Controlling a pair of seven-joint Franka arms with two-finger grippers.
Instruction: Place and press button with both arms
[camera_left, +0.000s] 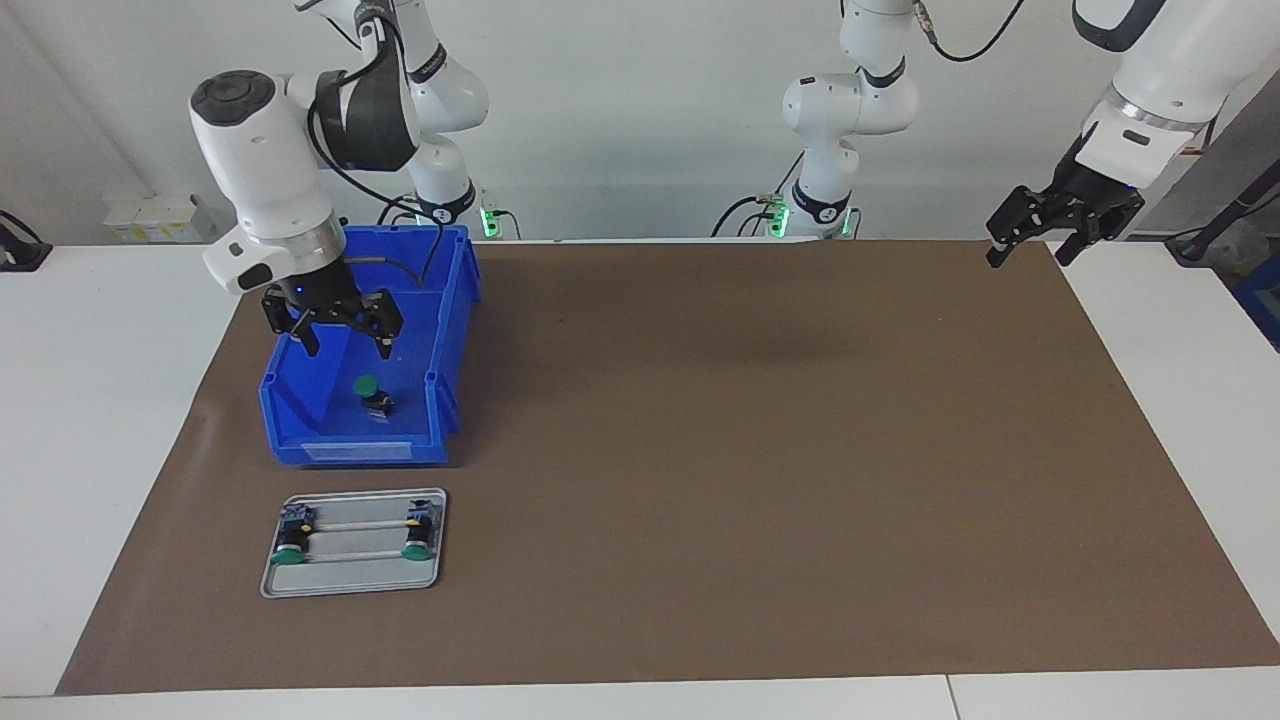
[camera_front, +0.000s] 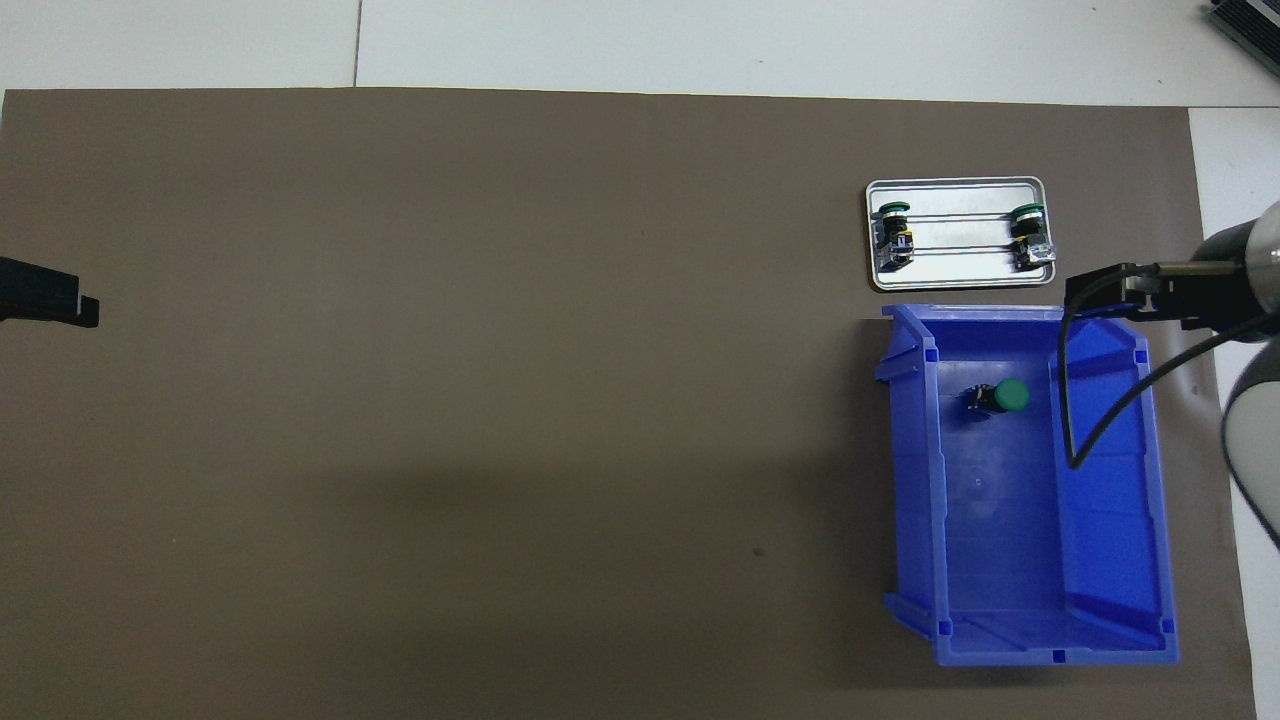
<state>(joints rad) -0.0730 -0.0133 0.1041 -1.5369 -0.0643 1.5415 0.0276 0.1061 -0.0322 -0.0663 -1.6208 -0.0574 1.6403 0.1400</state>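
Button (camera_left: 372, 394) lies in the bin (camera_left: 450, 300) at frame left, cap toward my wide-open right end effector (camera_left: 343, 335) directly above; left end effector (camera_left: 1035, 240) waits open, upper right.

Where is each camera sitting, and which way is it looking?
Facing view: high across the table, looking at the robots; both white arms show, right claw open over the blue bin, left claw open over the brown mat's corner.
Overhead view: high above the robots' end, looking forward and steeply down; only the left claw's tip and the right arm's wrist show.
Shared: the bin, the button in it, and the metal tray with two more buttons.
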